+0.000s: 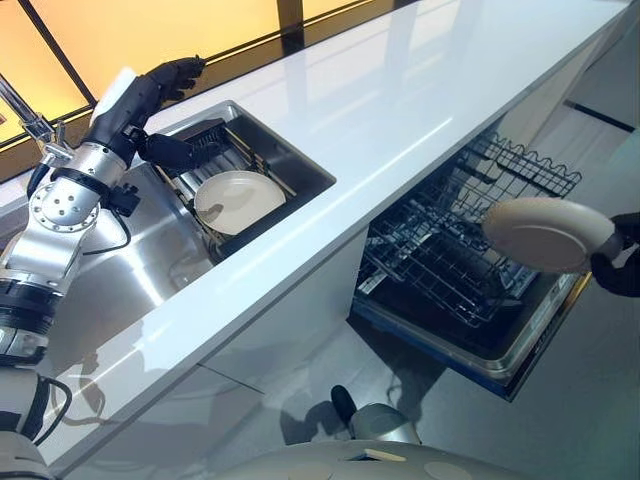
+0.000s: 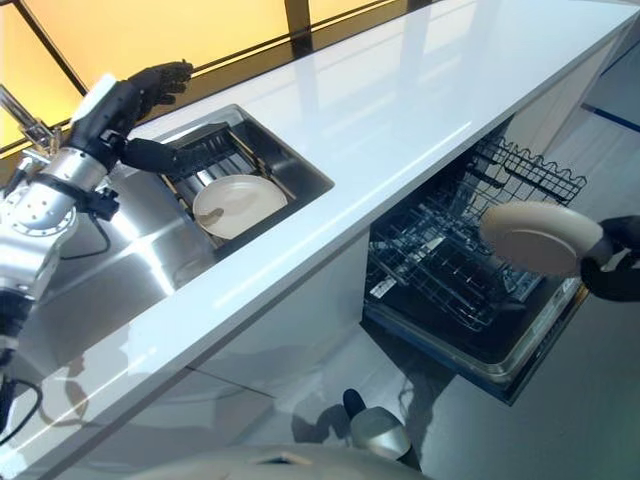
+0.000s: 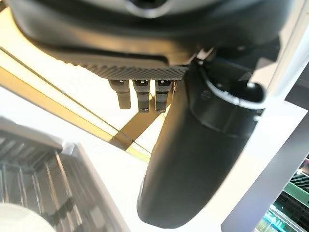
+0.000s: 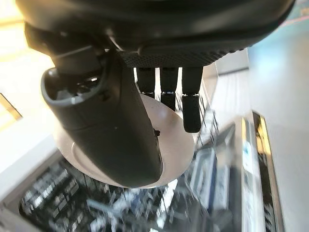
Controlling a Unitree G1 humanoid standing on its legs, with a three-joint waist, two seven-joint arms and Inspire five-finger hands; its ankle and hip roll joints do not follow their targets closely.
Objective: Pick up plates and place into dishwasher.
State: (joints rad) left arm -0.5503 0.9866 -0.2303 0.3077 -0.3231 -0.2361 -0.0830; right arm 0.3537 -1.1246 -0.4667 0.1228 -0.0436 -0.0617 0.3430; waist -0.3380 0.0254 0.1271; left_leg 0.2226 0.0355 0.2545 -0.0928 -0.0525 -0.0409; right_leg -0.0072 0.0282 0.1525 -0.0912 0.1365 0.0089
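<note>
Cream against the dark wire, the plate point(image 1: 545, 232) your right hand point(image 1: 618, 262) holds hangs over the pulled-out dishwasher rack point(image 1: 470, 240), above the open dishwasher door point(image 1: 505, 350). From the head views you get only the dark hand at the plate's edge; turn to the right wrist view and you see the grip itself, the thumb across the near face of the plate and the fingers point(image 4: 190, 104) curled down behind it, with the rack blurred below.

A second plate point(image 1: 238, 198) lies in the steel sink point(image 1: 300, 165), resting on a dark ribbed drying rack point(image 1: 215, 140). Your left hand point(image 1: 160, 82) is raised above the sink's back corner, near the faucet point(image 1: 30, 125), holding nothing. In the head views its fingers reach out loosely toward the window; the left wrist view shows them hanging relaxed with the white countertop point(image 1: 420, 90) and the ribbed rack beyond them.
</note>
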